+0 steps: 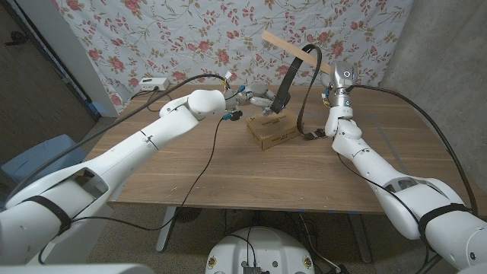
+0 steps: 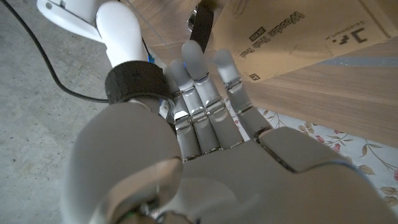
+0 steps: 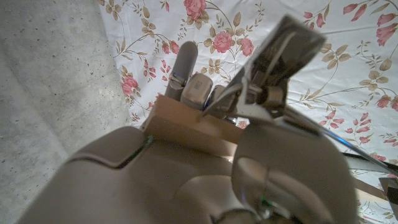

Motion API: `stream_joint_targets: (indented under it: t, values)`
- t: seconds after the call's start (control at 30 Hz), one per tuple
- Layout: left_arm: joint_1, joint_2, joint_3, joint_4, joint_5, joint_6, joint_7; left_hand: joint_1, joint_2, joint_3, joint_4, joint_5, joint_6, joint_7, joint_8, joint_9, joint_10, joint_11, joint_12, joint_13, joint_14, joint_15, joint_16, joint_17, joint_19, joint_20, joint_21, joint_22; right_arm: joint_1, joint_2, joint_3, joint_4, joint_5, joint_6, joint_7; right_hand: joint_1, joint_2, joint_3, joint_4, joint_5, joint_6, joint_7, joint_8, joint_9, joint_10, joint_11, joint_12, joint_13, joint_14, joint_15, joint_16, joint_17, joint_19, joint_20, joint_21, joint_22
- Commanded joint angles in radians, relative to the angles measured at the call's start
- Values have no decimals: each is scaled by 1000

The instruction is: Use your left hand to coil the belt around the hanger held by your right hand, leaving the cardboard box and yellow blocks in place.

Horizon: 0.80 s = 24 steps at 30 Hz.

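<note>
The right hand (image 1: 337, 82) is raised above the far right part of the counter (image 1: 228, 171) and grips a wooden hanger (image 1: 293, 50), whose bar slants up and away toward the flowered backdrop (image 1: 190, 34). In the right wrist view the fingers (image 3: 185, 65) wrap over the pale wooden bar (image 3: 186, 124), closed firmly on it. A black belt (image 1: 288, 82) is draped over the hanger: one length hangs down on the left toward the cardboard box (image 1: 272, 133), the other drops on the right, ending near the counter beside the right forearm. The left hand (image 1: 255, 101) reaches across the counter to just behind the box, at the belt's lower left end. In the left wrist view its fingers (image 2: 205, 93) are straight and held close side by side, pointing at the box (image 2: 298, 37) and the dark belt end (image 2: 200, 25); the hand is closed on the belt's lower left end. The box lies flat near the middle of the counter.
</note>
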Motion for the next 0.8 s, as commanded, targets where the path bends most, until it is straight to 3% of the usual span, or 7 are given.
stream_joint_targets:
  t: [0.03,0.27,0.47,0.8]
  values:
    - [-4,-9,-49,-15,-71,-64,35,14,-1,34,-23,3,52,45,-5,10,21,-29,-2,8,4,-6,-3,8,2,-47,8,2,3,-22,-51,49,-59,-66,-29,-48,47,5,-1,-2,-1,5,0,-10,-17,-1,-4,2,-18,-19,-1,0,-14,-52,-3,3]
    - [-8,-17,-70,-24,-82,-91,75,15,-4,35,-21,3,56,47,-10,13,24,-24,-6,8,11,1,-4,11,0,-47,10,2,-19,-58,-81,10,-97,-53,14,-46,45,3,-2,-3,-7,4,7,-10,-24,-4,-3,2,-31,-20,1,0,-23,-52,-3,3]
    - [-7,-42,-91,-17,-95,-116,131,14,-17,40,-19,9,65,47,-8,29,28,-18,-3,23,13,2,0,28,5,-46,7,-1,-27,-87,-104,-2,-121,12,18,-45,44,1,-2,-3,-8,4,11,-14,-23,-1,-1,1,-36,-20,2,-1,-26,-53,-3,3]
    - [-52,-76,-94,5,-95,-131,164,17,-24,52,-11,22,76,42,-21,31,34,-19,-5,38,26,-8,-2,38,23,-57,9,0,-30,-112,-129,6,-154,119,-39,-45,45,-5,0,-3,-12,4,19,-20,-30,-4,-1,2,-45,-21,4,0,-34,-54,-4,2]
